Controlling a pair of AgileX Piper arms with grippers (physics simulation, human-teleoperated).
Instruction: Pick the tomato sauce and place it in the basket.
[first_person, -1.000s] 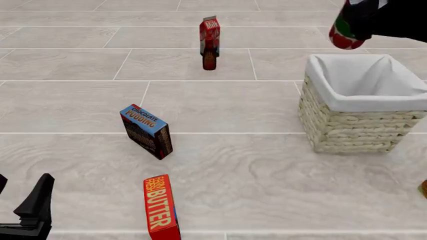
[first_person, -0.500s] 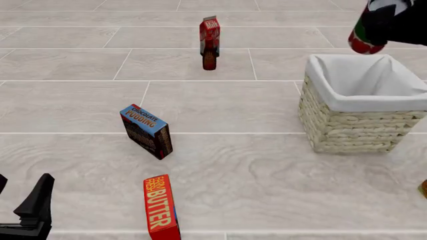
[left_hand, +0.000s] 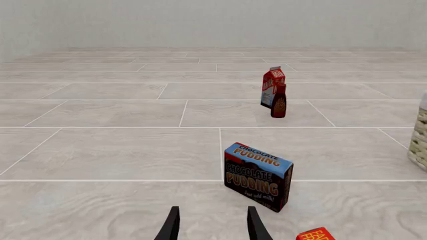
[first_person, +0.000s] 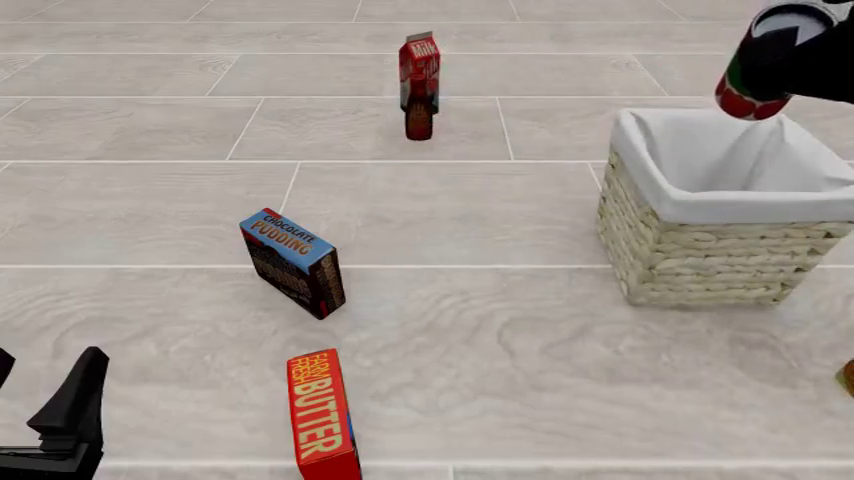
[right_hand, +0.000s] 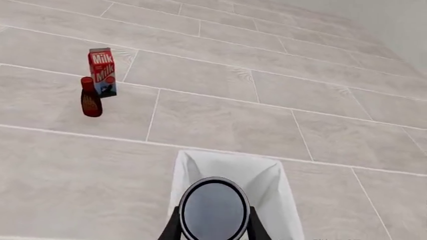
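Observation:
The tomato sauce (first_person: 750, 98), a small red and green tin, hangs tilted in the air above the back of the basket (first_person: 707, 250). My right gripper (first_person: 781, 55) is shut on it at the upper right of the front view. In the right wrist view the tin's grey metal end (right_hand: 214, 210) fills the space between the fingers, and the basket's white liner (right_hand: 267, 180) lies right below it. My left gripper (first_person: 47, 420) stands open at the near left, empty, with its fingertips (left_hand: 173, 227) showing in the left wrist view.
A chocolate pudding box (first_person: 294, 262) stands left of centre and a butter box (first_person: 322, 415) lies near the front edge. A red milk carton (first_person: 419, 64) and a dark brown bottle (first_person: 419, 117) stand together at the back.
My right gripper has carried the tin to the right and slightly down, from beyond the basket's back left corner to above its back rim. The left arm has not moved.

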